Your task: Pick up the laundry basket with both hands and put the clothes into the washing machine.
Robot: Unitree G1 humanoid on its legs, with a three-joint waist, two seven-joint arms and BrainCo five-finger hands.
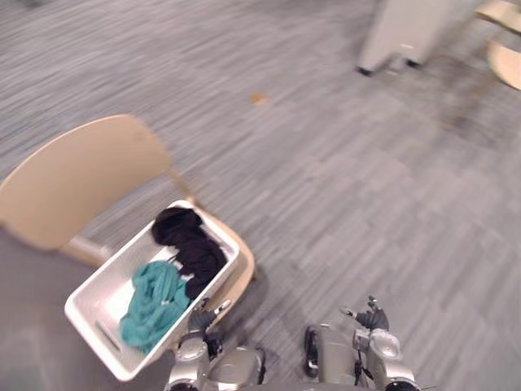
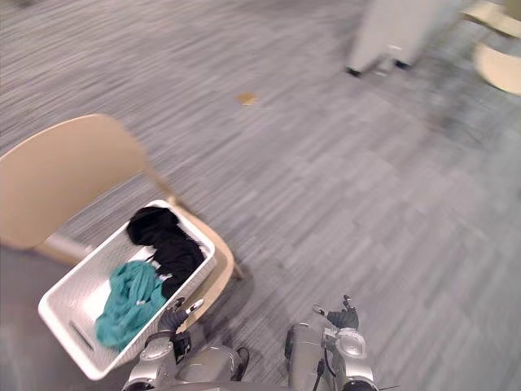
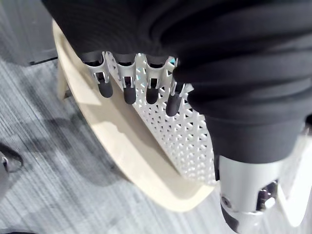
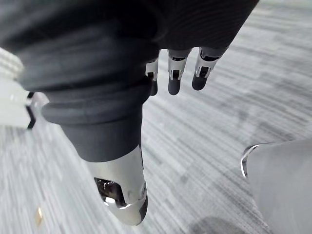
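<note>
White perforated laundry basket sat on a beige chair, holding a teal garment and a black garment. Left hand, fingers relaxed, was just beside the basket wall; right hand was empty, fingers loose. The basket looked light and rigid, probably best taken at its end slots.

1. Laundry basket: white plastic with a dull sheen. The walls are pierced in a fine lattice.
2. Teal garment: soft cloth, matt and crumpled.
3. Black garment: matt cloth, creased.
4. Chair: pale wood, with a smooth satin finish on back and seat edge.
5. Floor: grey and matt with a fine streaked grain. Carpet or vinyl cannot be told.
6. Left hand and right hand: covers dark, ribbed and matt. The fingers are silver and metal-looking, with dark, matt tips. Thumb casings are polished and reflective.
</note>
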